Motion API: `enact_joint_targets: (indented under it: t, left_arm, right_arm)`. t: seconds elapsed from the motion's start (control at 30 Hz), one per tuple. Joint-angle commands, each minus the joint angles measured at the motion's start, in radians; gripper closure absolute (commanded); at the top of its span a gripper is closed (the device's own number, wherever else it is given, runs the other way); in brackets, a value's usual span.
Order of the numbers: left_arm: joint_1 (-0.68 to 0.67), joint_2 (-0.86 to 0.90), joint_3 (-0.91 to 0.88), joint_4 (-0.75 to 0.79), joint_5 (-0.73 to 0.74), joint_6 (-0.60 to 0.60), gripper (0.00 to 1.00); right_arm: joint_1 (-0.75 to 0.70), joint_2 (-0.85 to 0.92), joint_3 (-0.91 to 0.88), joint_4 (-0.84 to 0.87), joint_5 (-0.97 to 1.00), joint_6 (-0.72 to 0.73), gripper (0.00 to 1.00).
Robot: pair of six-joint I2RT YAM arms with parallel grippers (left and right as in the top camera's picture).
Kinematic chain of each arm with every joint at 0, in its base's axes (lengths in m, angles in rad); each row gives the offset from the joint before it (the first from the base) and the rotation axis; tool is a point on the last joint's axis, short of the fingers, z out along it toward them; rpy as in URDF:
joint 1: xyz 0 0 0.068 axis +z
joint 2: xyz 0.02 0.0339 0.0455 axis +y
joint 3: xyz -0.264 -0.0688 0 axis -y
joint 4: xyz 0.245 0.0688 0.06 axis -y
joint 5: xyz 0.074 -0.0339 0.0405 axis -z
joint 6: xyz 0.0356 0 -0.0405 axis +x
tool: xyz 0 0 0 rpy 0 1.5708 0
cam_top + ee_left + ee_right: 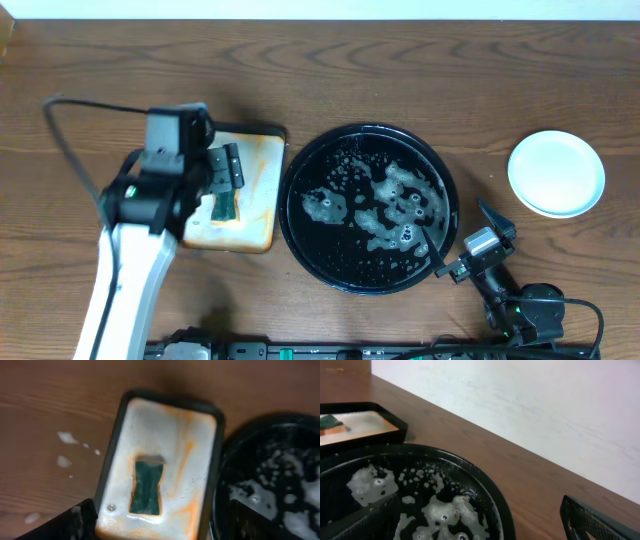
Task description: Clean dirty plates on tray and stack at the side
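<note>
Glossy black with a raised rim, the tray (pixel 325 250) sits about the middle of the worktop (pixel 420 60), somewhat nearer the edge where the arms are mounted. Its floor is wet and blotched with white, bubbly foam (pixel 395 205). The plates (pixel 556 173) stand off it toward the right edge of the worktop, well apart. They form a pale, smooth, shallow round stack, seen only from overhead. A second rim peeks out under the top one, and the count cannot be told. Just beside the tray's left rim lies a rectangular tray (pixel 262 170), dark-edged with rounded corners, its pale floor streaked orange. A dark green sponge (pixel 224 207) lies flat on it. The left wrist view shows what the left arm (pixel 140 210) partly covers from overhead: the sponge is waisted, and white droplets (pixel 65 437) dot the wood grain beside the rectangular tray. The left jaws hang above that tray, spread wide and grasping nothing. Only the low right wrist view shows an orange-tinted layer beneath the sponge's green top, and a plain white wall (pixel 545 405) behind the far edge. The right jaws, black with ribbed faces, are likewise spread and empty, straddling the tray's rim at its near right side.
</note>
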Motion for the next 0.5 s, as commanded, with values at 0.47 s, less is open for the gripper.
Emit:
enact_joint_targets:
  t: [0.47]
  left_arm:
    - [0.003,-0.54,-0.312,0.338,-0.037,0.085,0.16]
  right_arm:
    - [-0.012,-0.01,-0.005,0.002,0.0,-0.011,0.01]
